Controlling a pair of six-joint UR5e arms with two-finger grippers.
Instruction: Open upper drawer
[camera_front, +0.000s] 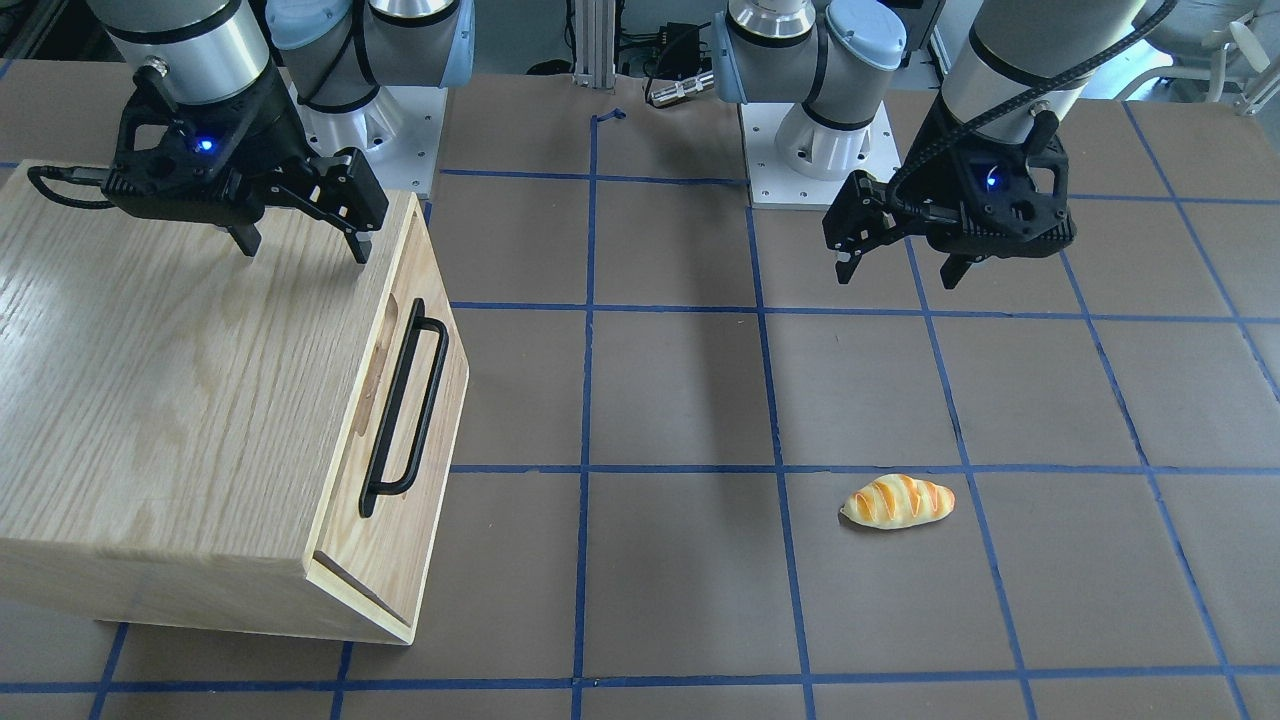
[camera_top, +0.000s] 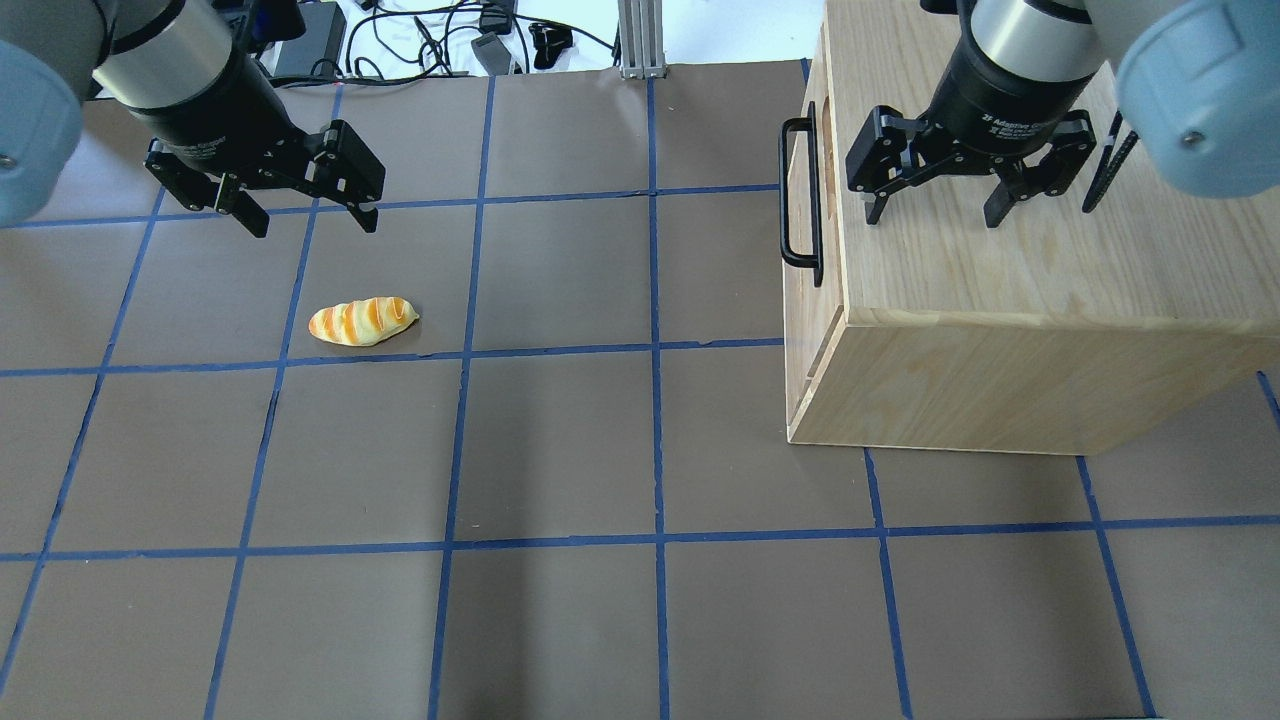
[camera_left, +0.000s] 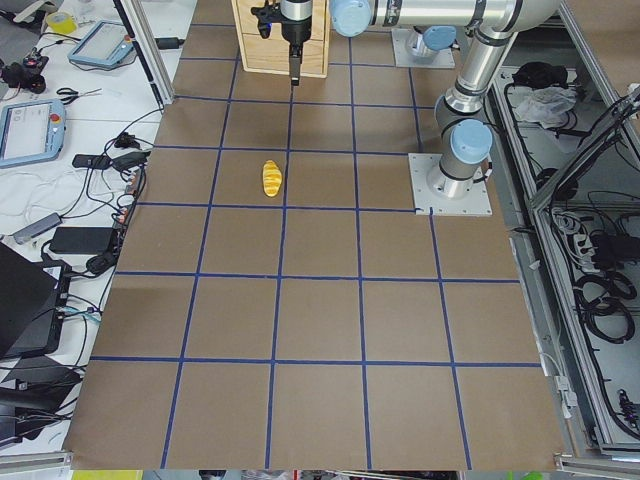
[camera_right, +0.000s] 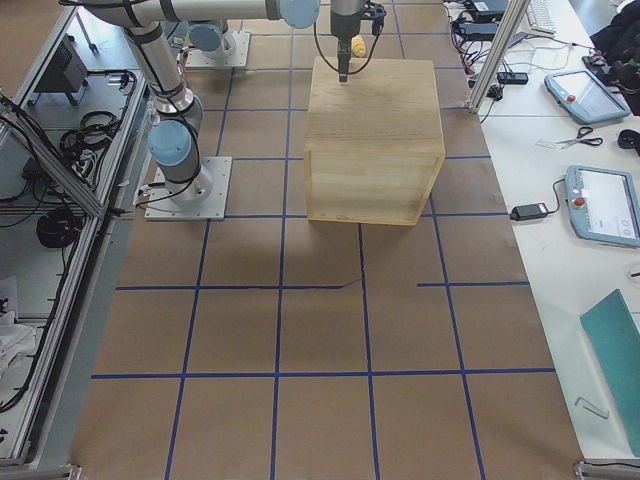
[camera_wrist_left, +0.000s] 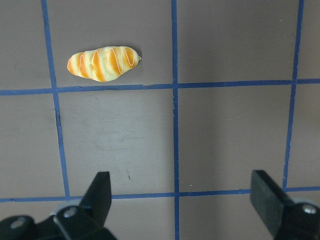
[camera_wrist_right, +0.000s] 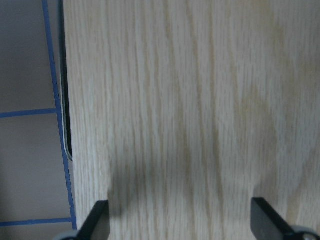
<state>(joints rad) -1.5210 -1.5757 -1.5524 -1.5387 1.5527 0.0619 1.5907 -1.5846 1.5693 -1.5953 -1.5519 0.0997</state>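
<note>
Brown paper gridded with blue tape covers the tabletop (camera_top: 560, 450). At far left of the overhead view the left gripper (camera_top: 314, 222) hangs with jaws wide and empty, just starting to move. Just below it lies a toy bread roll (camera_top: 362, 321), which looks to play no part. Right of centre, the upper drawer (camera_top: 828, 240) sits shut and flush in the oak-grain cabinet (camera_top: 1000, 290), its black bar handle (camera_top: 786, 190) facing the open tabletop. The right gripper (camera_top: 932, 215) hovers over the cabinet top near that front edge, jaws spread wide and holding nothing, apparently staged to drop to the handle.
</note>
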